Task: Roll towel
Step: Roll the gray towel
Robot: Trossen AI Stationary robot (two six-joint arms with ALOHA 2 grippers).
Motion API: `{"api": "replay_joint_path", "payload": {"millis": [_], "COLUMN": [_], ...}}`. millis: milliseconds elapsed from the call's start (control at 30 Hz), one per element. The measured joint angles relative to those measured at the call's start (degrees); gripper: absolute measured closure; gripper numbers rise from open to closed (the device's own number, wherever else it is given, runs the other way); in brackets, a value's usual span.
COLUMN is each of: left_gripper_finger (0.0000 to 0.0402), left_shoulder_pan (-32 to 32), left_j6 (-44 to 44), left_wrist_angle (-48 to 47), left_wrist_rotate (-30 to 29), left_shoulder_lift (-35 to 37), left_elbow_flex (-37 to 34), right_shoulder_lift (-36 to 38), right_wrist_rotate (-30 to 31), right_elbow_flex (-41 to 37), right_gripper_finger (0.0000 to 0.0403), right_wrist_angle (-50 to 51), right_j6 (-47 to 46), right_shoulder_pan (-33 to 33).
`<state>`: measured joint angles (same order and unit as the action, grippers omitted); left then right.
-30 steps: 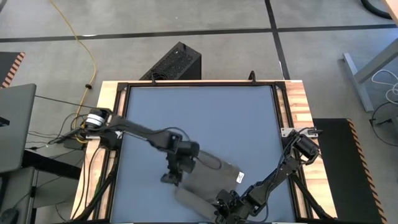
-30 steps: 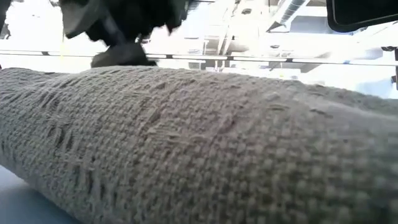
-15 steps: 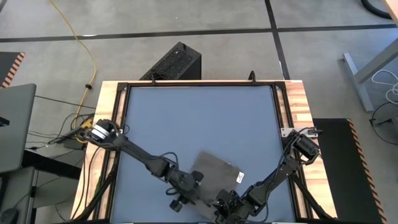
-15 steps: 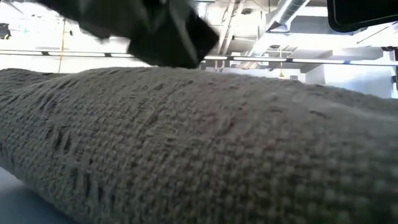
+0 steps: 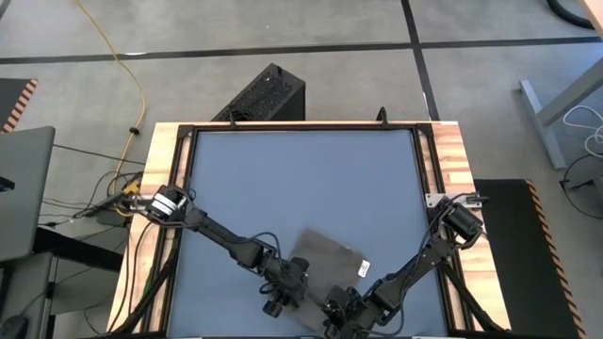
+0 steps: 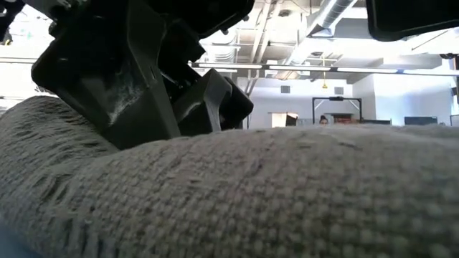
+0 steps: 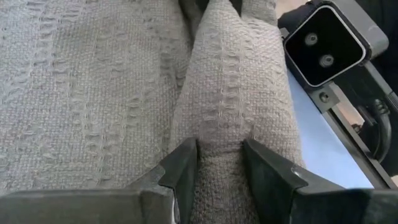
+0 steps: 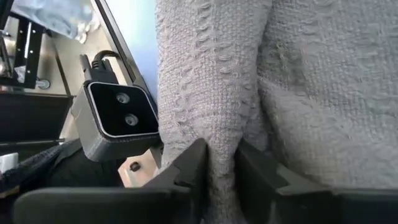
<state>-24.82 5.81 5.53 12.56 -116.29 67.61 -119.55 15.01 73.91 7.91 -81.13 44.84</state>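
lower centre: left gripper (image 7: 217,165), part open, straddles the towel roll and right gripper (image 8: 217,165) is opening to let it go; next, turn it onward together.

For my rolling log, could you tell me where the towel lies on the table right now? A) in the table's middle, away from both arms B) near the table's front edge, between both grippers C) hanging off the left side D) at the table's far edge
B: the towel lies at the front edge, with the left gripper and the right gripper both on its rolled front fold.
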Motion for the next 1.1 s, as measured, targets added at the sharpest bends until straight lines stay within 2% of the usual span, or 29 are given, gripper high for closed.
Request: {"api": "replay_joint_path", "payload": {"millis": [133,333,467,567,667,833,933,1100], "left_gripper_finger": [0.0281,0.0281,0.0281,0.0281,0.0281,0.0281,0.0281,0.0281], "left_shoulder_pan": [0.4,0.6,0.7,1.1,1.9,4.0,5.2,6.9], "left_j6": [0.0,-0.1,-0.1,-0.1,-0.2,-0.3,-0.2,-0.1], "left_wrist_angle": [0.3,0.6,0.7,0.7,0.7,0.7,0.2,-1.5], "left_wrist_rotate": [0.8,0.6,0.5,0.7,1.1,4.5,7.0,8.9], "left_shoulder_lift": [0.0,0.0,0.0,0.0,0.0,0.0,0.0,0.0], "left_elbow_flex": [0.0,0.0,0.0,0.0,0.0,-0.1,-0.1,-0.1], "right_shoulder_lift": [2.4,7.9,10.6,12.2,12.8,12.3,11.4,8.4], "right_wrist_rotate": [-0.3,0.8,1.3,1.5,4.0,12.4,15.3,16.6], "right_elbow_flex": [-0.1,-0.3,-0.2,-0.2,-0.1,0.0,0.0,0.0], "right_gripper_finger": [0.0265,0.0216,0.0197,0.0191,0.0190,0.0194,0.0195,0.0196], "right_wrist_angle": [0.9,7.8,13.2,13.3,9.2,-0.6,-1.0,-0.7], "right_j6": [1.8,3.5,3.9,6.4,12.1,26.6,32.0,41.6], "right_shoulder_pan": [-0.1,0.1,0.1,0.1,0.8,3.5,4.4,5.1]}}
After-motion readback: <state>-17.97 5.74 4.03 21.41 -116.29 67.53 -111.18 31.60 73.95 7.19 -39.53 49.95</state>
